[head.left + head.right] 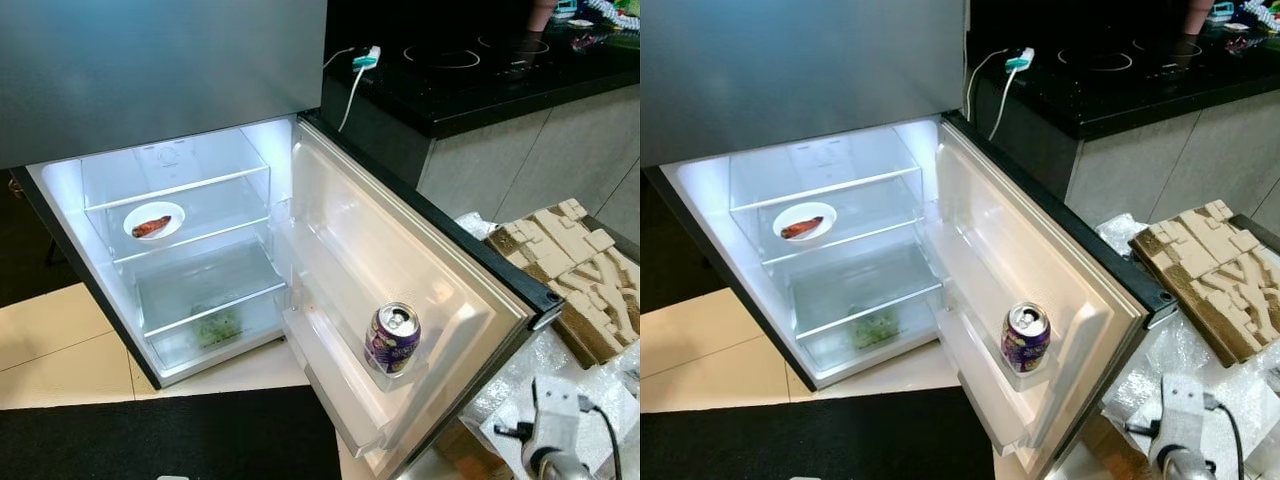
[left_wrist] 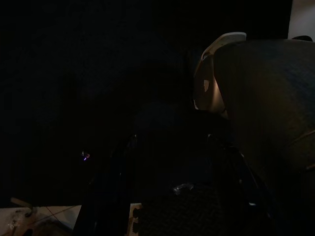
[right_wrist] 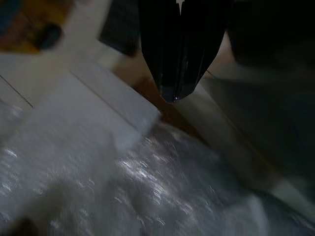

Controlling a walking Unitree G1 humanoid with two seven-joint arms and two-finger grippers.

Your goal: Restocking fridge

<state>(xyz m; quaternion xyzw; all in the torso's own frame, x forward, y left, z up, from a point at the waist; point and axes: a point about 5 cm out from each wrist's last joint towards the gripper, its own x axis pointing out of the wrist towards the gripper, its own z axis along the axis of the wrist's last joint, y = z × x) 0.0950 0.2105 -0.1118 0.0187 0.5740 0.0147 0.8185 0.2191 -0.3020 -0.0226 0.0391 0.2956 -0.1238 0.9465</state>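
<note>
The right arm (image 1: 555, 430) is low at the right, over crumpled plastic wrap (image 3: 147, 196); the right gripper (image 3: 175, 93) has its two black fingers pressed together and holds nothing. The fridge (image 1: 190, 250) stands open. Its door (image 1: 400, 290) carries a purple can (image 1: 392, 338) upright in the upper shelf. A plate (image 1: 154, 220) lies on the upper glass shelf. The left gripper (image 2: 167, 196) hangs in the dark; its state cannot be told.
</note>
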